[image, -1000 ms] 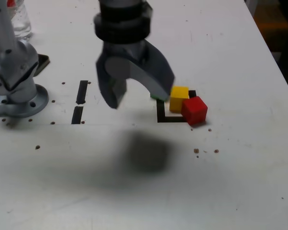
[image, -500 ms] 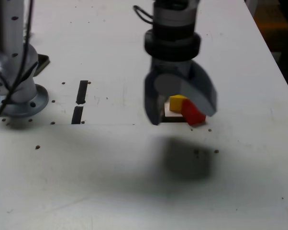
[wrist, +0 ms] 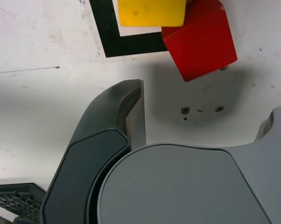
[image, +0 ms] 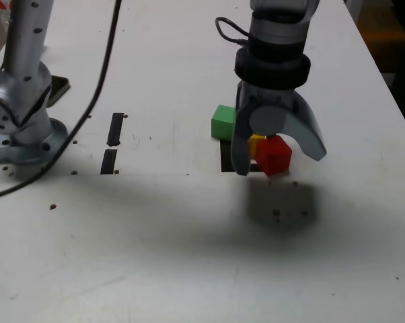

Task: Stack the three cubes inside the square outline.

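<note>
Hanging at the right of centre in the exterior view, the gripper (image: 280, 163) is spreading its jaws wide and holding nothing, presumably because it needs room to straddle a cube. The red cube (image: 274, 157) is sitting askew over the lower right corner of the square outline (image: 226, 159), and the wrist view is showing it just ahead of the open jaws, so it is probably serving as the next pick. The yellow cube (wrist: 152, 11) is resting partly on the outline's white middle, crowding the red one (whether they are truly touching, I can't tell). The green cube (image: 223, 124) is lying by the outline's upper left corner in the exterior view. Nothing is standing stacked, so the job is looking barely begun; closing in carelessly would be risking a nudge to yellow.
</note>
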